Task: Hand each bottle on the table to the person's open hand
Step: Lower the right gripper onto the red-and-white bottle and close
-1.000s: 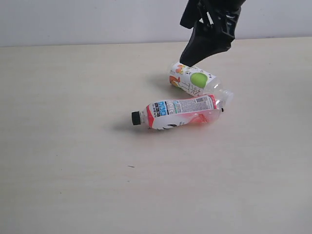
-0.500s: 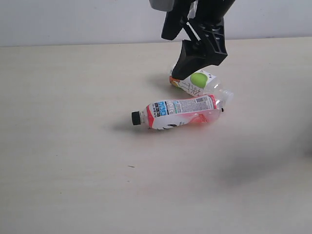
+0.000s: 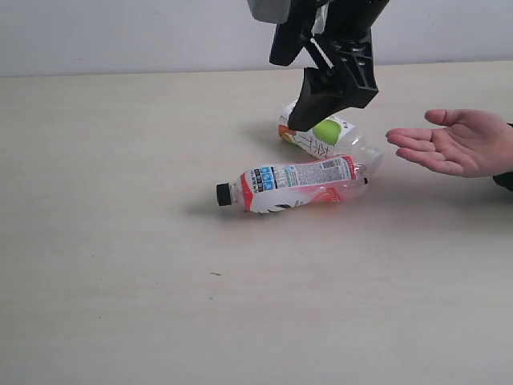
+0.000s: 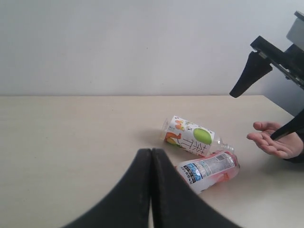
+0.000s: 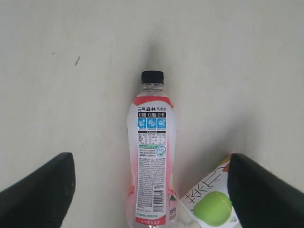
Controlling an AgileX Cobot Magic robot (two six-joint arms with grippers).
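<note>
Two bottles lie on their sides on the table (image 3: 120,241), touching at one end. The red-and-white bottle (image 3: 292,184) has its black cap (image 3: 223,194) pointing left. Behind it is a green-apple bottle (image 3: 325,136). My right gripper (image 3: 321,108) hangs open and empty well above the bottles, and in its wrist view it straddles the red-and-white bottle (image 5: 151,156) from above. The person's open hand (image 3: 457,144) is held palm up at the right, beside the bottles. My left gripper (image 4: 152,154) is shut and empty, short of both bottles (image 4: 192,137).
A pale wall (image 3: 120,32) rises behind the table's far edge. A tiny dark speck (image 3: 215,273) marks the tabletop in front of the bottles.
The person's hand has come in from the right, palm up. My right gripper moved left and down above the bottles, then held still. The bottles have not moved.
</note>
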